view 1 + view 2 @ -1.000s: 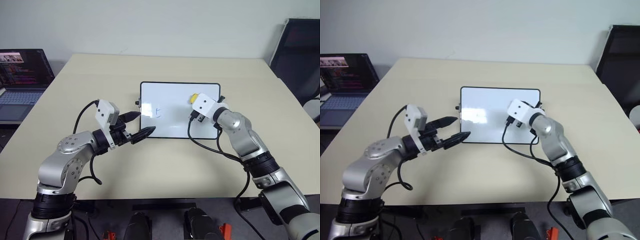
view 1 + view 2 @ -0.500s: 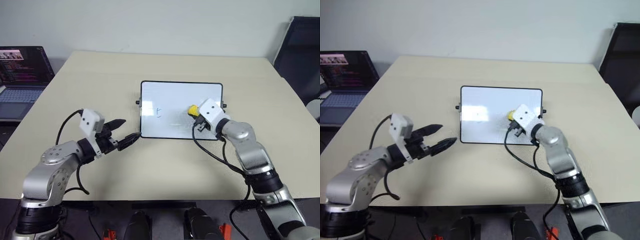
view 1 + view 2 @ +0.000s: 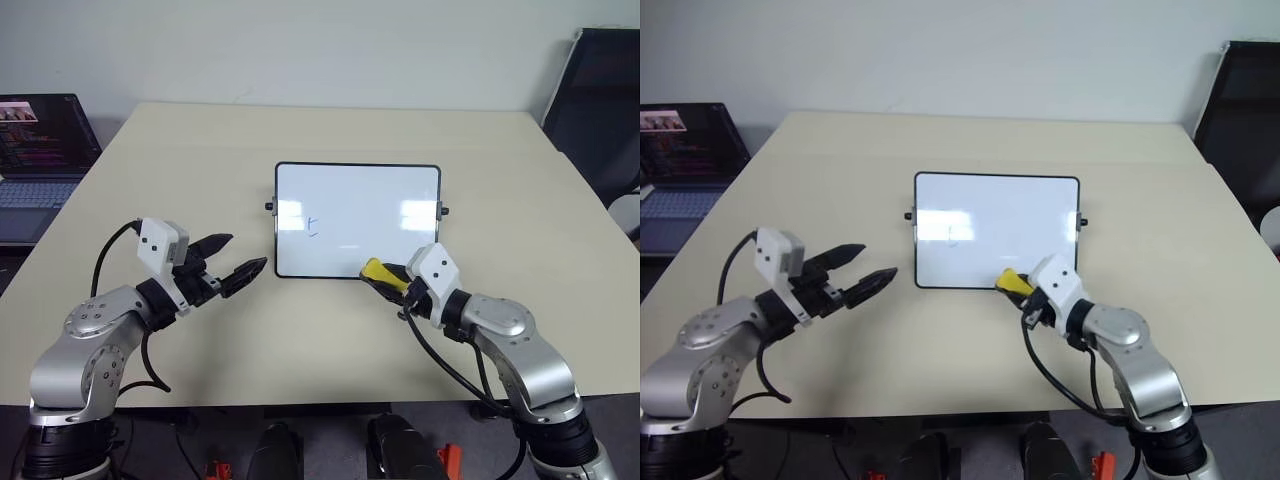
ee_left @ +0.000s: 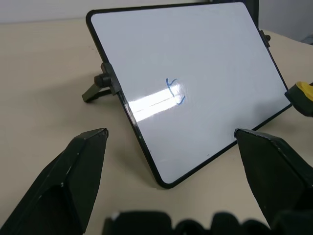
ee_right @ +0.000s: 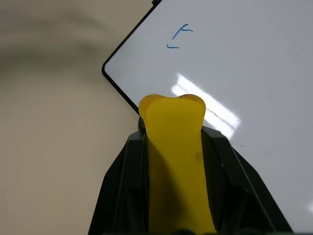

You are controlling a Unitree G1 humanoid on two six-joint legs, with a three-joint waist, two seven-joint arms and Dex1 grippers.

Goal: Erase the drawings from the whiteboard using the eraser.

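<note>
Bright, even indoor light from above. Soft faint shadows on desk (image 3: 330, 330) under both arms. Whiteboard (image 3: 357, 218) glossy: two pale glare patches in head views, at left and right of its face. Bright glare streak beside blue mark (image 4: 174, 91) in left wrist view; similar streak in right wrist view. Eraser (image 5: 177, 161) close to lens, soft-focused. Laptop (image 3: 40, 150) screen glowing, dim surround. Head views sharp.

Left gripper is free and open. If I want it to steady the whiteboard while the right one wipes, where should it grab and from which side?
Probably the whiteboard's left edge, near the black side knob. The open left gripper already sits off that side. The board stands tilted on a rear stand, so its thin frame could be pinched there, clear of the blue mark and the right gripper's eraser.
</note>
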